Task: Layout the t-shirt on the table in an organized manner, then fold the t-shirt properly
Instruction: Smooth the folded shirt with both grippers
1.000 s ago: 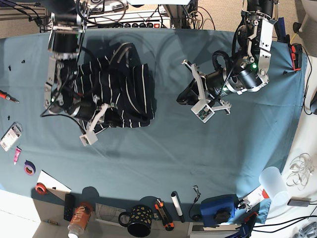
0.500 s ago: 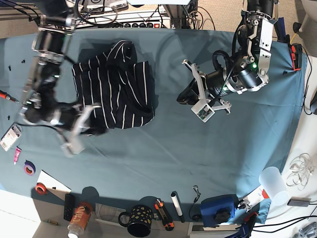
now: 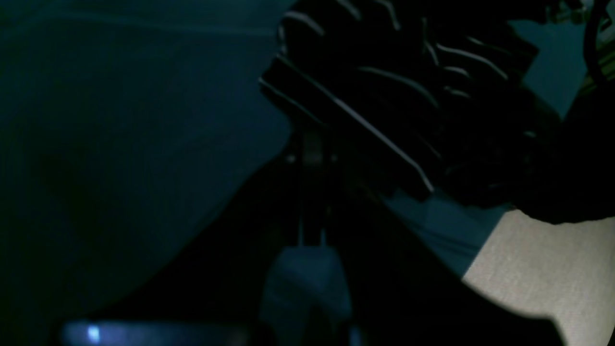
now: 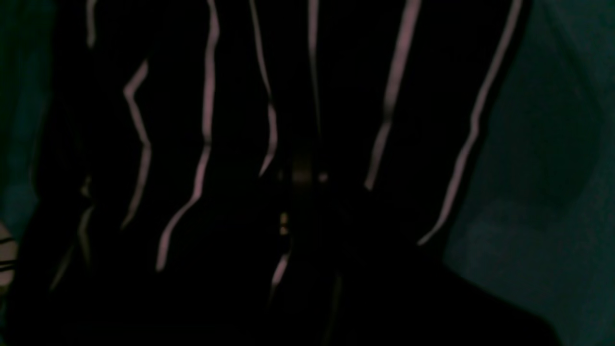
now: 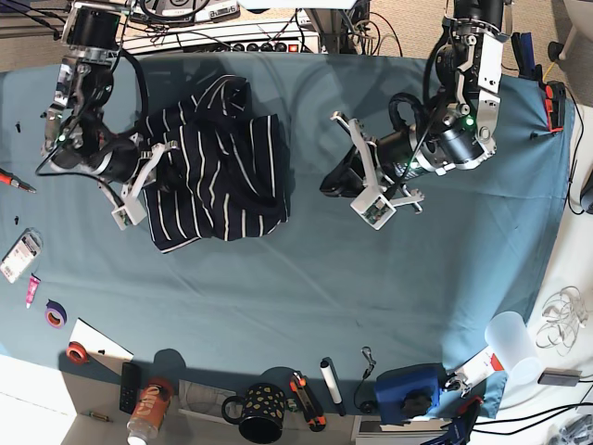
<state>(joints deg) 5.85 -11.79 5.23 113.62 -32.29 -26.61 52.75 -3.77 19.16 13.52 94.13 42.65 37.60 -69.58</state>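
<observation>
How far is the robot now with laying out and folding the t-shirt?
Nothing looks finished. The t-shirt lies bunched and creased on the table, not spread flat. The right gripper is shut at the shirt's edge; whether it grips fabric is unclear. The left gripper is shut, away from it. Flattening and every fold remain.

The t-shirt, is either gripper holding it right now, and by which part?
The right gripper looks shut on the t-shirt at its left edge; the exact part is unclear. The left gripper is shut, holding nothing.
</observation>
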